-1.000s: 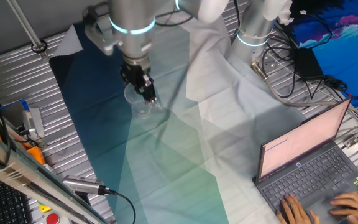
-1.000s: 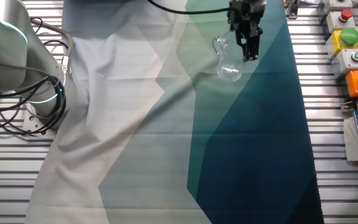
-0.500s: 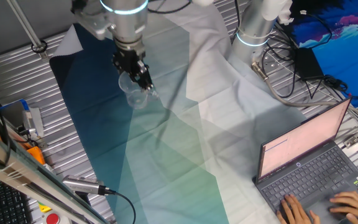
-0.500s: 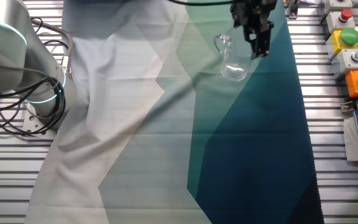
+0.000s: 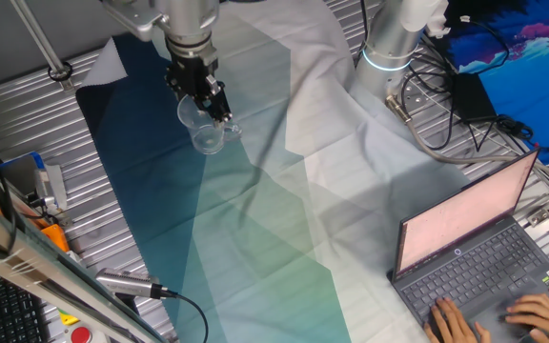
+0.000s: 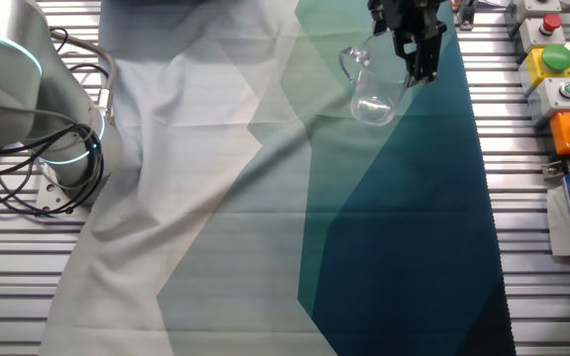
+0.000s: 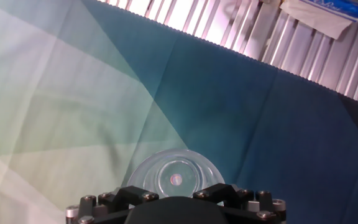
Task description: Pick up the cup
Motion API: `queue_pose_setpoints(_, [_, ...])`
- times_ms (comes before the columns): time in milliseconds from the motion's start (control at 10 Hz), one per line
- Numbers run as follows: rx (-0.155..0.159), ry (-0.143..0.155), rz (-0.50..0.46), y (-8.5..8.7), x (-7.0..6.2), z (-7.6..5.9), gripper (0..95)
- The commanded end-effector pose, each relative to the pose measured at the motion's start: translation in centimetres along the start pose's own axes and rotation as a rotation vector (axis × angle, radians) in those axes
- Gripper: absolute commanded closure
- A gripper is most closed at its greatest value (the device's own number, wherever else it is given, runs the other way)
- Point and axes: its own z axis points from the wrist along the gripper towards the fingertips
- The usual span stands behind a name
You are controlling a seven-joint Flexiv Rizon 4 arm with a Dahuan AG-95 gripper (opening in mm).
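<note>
One fixed view: end effector closed across the width of the cup, at about 11 o'clock in the frame. Cup hanging below the fingers, tilted, base toward 6 o'clock and apparently clear of the cloth covering the tabletop. Grip taken across the cup's whole width, presumably because the mug fits within the fingers' span, so gripping both sides is the surer hold. Laptop and a person's hand at 4 o'clock, well apart from the work.

The other fixed view: end effector at 1 o'clock, fingers widely set with the glass between them. Cup held between the fingers, handle pointing away from them; handle left free, probably as too small to grip. Faint shadow on the cloth beneath suggests the cup is lifted. Button box at 3 o'clock, well apart.

Hand view: cup at 6 o'clock, seen straight down through its round mouth, directly ahead of the end effector housing. Fingertips themselves hidden, so opening not readable here. Ribbed tabletop beyond the cloth edge at 12 o'clock.

Judgement: cup held centred between the fingers; risk of the glass slipping or swinging.
</note>
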Motion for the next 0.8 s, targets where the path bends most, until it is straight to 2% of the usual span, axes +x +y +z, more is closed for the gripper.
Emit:
queue_pose_setpoints(100, [0.006, -0.006, 0.018, 0.01, -0.10, 0.12, 95.0])
queue_pose_setpoints(400, [0.005, -0.006, 0.059, 0.07, -0.26, 0.22, 95.0])
queue_pose_setpoints(800, [0.005, -0.007, 0.061, 0.07, -0.21, 0.25, 95.0])
